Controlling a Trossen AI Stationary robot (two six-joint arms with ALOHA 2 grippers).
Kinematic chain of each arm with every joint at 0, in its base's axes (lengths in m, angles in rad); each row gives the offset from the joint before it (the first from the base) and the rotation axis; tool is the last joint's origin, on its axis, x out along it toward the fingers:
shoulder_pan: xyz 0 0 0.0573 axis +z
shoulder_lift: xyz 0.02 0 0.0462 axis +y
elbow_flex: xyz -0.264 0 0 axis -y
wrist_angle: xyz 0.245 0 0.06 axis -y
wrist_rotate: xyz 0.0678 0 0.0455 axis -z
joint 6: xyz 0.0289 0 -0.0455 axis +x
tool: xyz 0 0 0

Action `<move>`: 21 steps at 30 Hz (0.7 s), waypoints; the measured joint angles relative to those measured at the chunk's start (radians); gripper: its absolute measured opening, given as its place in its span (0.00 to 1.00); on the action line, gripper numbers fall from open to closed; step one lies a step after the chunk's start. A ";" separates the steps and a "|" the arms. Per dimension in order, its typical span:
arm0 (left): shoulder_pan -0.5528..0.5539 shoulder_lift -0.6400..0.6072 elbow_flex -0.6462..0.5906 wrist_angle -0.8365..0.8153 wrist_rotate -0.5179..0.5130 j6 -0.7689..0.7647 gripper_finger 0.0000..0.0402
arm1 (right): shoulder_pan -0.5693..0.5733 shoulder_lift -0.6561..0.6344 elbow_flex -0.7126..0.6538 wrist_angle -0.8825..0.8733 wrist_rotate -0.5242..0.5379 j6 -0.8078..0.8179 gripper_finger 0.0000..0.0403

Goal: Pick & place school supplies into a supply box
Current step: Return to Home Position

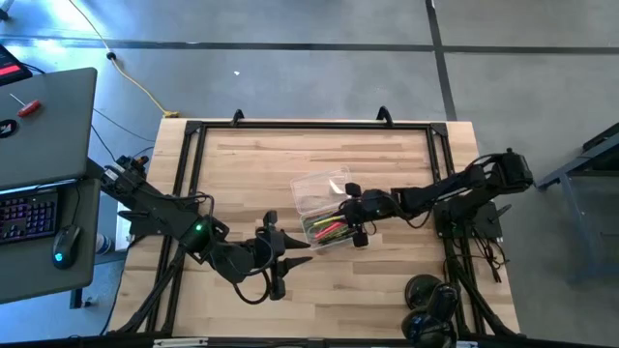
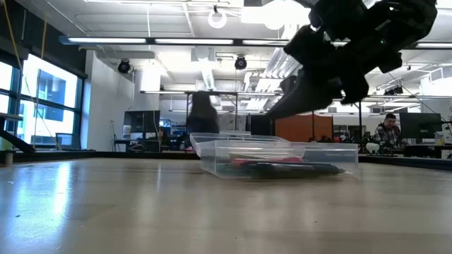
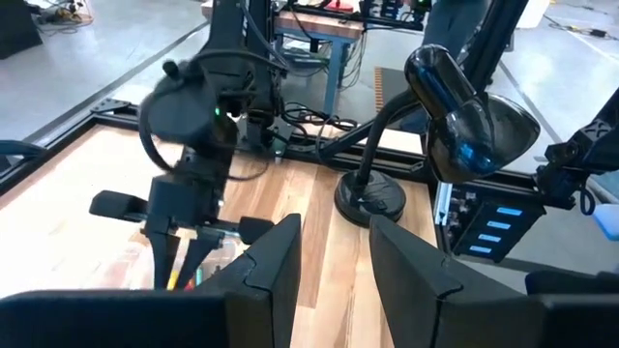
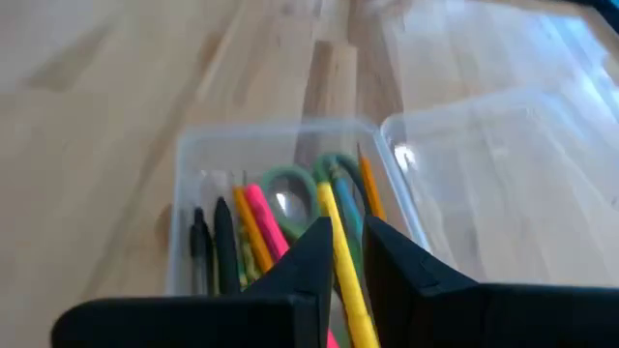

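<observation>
The clear supply box (image 1: 324, 222) (image 4: 280, 155) stands on the table's middle with its lid (image 4: 503, 184) folded open beside it. Inside lie a pink pen (image 4: 266, 217), dark pens (image 4: 221, 242), an orange pencil (image 4: 370, 188) and green-handled scissors (image 4: 290, 184). My right gripper (image 1: 350, 220) (image 4: 348, 261) hovers over the box, slightly open and holding nothing. My left gripper (image 1: 283, 253) (image 3: 334, 275) waits open, just left of the box and nearer the near edge, holding nothing. My right gripper has its two fingers above the yellow pencil's shaft (image 4: 340, 246). It comes from above, slanting down into the box. The pencil lies loose across the scissors inside the box.
A bulky black device on a curved stand (image 3: 464, 106) (image 1: 430, 300) sits at the table's near right corner. A black rail frame (image 1: 309, 126) borders the tabletop. A desk with a laptop and a mouse (image 1: 44, 145) stands to the left. Bare wood lies left of the box.
</observation>
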 joint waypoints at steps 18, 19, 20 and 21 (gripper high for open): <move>-0.001 -0.177 0.001 -0.456 0.000 -0.090 0.39 | 0.087 -0.406 0.139 -0.390 0.035 -0.139 0.14; -0.001 -0.198 0.001 -0.532 -0.013 -0.130 0.39 | 0.093 -0.463 0.155 -0.450 0.035 -0.140 0.13; -0.001 -0.222 0.001 -0.616 -0.027 -0.173 0.39 | 0.098 -0.521 0.167 -0.501 0.035 -0.133 0.13; -0.002 -0.246 -0.004 -0.706 -0.028 -0.204 0.39 | 0.102 -0.572 0.171 -0.544 0.034 -0.121 0.12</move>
